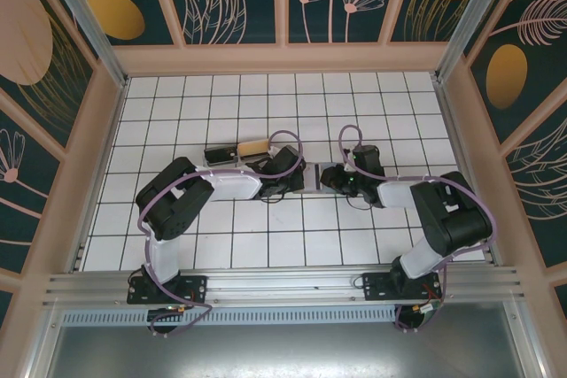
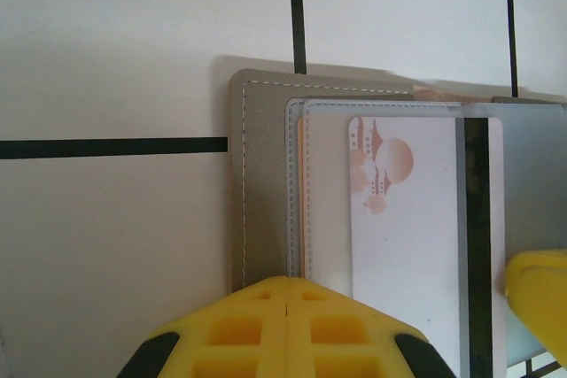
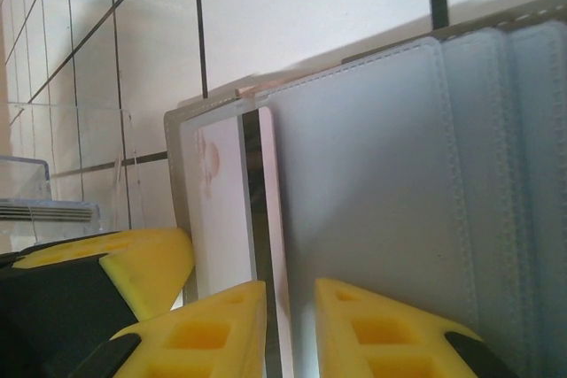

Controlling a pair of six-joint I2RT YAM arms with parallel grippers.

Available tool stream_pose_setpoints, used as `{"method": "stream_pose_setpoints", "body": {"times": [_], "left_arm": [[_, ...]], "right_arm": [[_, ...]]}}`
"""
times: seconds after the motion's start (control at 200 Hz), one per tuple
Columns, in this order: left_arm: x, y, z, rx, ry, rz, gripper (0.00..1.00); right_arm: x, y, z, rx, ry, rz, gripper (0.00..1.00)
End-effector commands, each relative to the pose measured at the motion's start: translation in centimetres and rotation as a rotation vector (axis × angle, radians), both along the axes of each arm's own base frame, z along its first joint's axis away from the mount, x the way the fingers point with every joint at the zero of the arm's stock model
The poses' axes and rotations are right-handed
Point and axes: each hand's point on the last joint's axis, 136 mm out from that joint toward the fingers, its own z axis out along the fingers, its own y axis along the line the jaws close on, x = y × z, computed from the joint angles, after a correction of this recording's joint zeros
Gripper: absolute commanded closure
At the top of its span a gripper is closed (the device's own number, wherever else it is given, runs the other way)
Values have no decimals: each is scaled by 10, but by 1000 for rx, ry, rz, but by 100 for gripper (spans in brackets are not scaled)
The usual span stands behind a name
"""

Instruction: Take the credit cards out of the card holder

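Right jaws, slightly parted, bracket the credit card's [image 3: 221, 236] edge.

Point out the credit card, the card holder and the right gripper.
credit card [image 2: 403, 236]: left wrist view, white face below the pink picture.
card holder [image 2: 264, 183]: left wrist view, taupe stitched outer panel.
right gripper [image 3: 289, 316]: right wrist view, midway between its yellow fingertips.

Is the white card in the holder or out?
Partly out: the white card juts past the holder's pocket edge, the rest inside.
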Motion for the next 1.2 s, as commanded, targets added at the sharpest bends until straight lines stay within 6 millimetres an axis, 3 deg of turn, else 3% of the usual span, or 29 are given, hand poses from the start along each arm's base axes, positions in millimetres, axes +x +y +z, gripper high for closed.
{"method": "stream_pose_setpoints", "body": {"times": [0.0, 0.19, 0.32, 0.685, 1.005, 1.19], "left_arm": [[-7, 6, -17, 47, 52, -2, 100], [-7, 7, -17, 47, 52, -2, 100], [-7, 7, -17, 47, 52, -2, 100], [-7, 7, -18, 51, 51, -2, 100], [-6, 7, -14, 52, 43, -5, 100], [-5, 6, -8, 44, 35, -7, 100]], "right_arm": [[4, 10, 3, 31, -15, 28, 76], [4, 10, -4, 26, 4, 32, 77], [3, 9, -6, 28, 10, 29, 91], [-8, -23, -15, 10, 33, -32, 93], [-13, -55, -4, -17, 0, -87, 93], [-13, -66, 14, -5, -54, -111, 98]]}}
